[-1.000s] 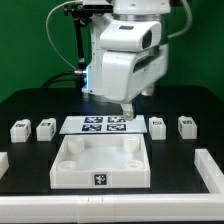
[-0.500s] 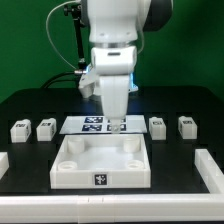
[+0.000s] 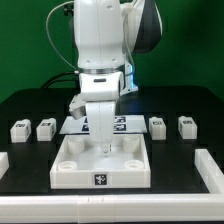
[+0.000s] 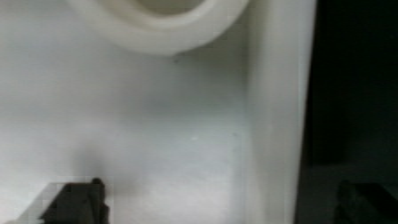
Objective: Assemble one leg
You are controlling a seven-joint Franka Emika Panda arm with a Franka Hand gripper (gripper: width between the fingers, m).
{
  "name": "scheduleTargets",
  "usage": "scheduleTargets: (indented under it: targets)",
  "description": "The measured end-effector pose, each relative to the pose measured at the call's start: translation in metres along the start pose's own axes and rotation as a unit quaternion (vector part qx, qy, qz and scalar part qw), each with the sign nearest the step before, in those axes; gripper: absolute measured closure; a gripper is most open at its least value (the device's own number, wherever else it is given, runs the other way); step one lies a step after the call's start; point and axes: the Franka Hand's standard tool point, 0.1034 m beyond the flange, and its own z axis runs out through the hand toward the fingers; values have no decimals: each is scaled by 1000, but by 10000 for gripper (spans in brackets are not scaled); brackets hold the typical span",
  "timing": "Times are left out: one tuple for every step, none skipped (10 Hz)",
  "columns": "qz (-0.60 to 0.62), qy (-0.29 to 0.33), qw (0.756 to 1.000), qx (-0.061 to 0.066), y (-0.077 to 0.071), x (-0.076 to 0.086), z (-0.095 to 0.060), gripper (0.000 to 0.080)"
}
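Four legs, small white blocks with tags, stand in a row on the black table: two at the exterior view's left (image 3: 19,129) (image 3: 46,128) and two at its right (image 3: 157,125) (image 3: 186,125). My gripper (image 3: 103,148) hangs low over the large white rimmed panel (image 3: 75,172), far from all the legs. In the wrist view the gripper (image 4: 228,205) is open and empty. One fingertip (image 4: 75,203) is over the panel's floor (image 4: 143,130) and the other is outside its rim. A round corner socket (image 4: 160,20) lies ahead.
The marker board (image 3: 122,124) lies behind the panel, partly hidden by my arm. White rails stand at the table's front (image 3: 110,207) and at both front corners (image 3: 3,160) (image 3: 211,168).
My arm has swung to the exterior view's left and come down, from above the marker board to low over the panel. The legs have not moved.
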Motion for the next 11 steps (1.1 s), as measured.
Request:
scheduleTargets:
  targets:
    - [1,0,1000,0,0,-1,0,295]
    - [1,0,1000,0,0,-1,0,444]
    - [1,0,1000,0,0,-1,0,444]
    - [1,0,1000,0,0,-1,0,587]
    - [1,0,1000,0,0,-1,0,587]
    - [1,0,1000,0,0,-1,0,742]
    - [1,0,1000,0,0,-1,0,742]
    - [1,0,1000,0,0,-1,0,742]
    - [1,0,1000,0,0,-1,0,742]
    - [1,0,1000,0,0,-1,0,742]
    - [1,0,1000,0,0,-1,0,742]
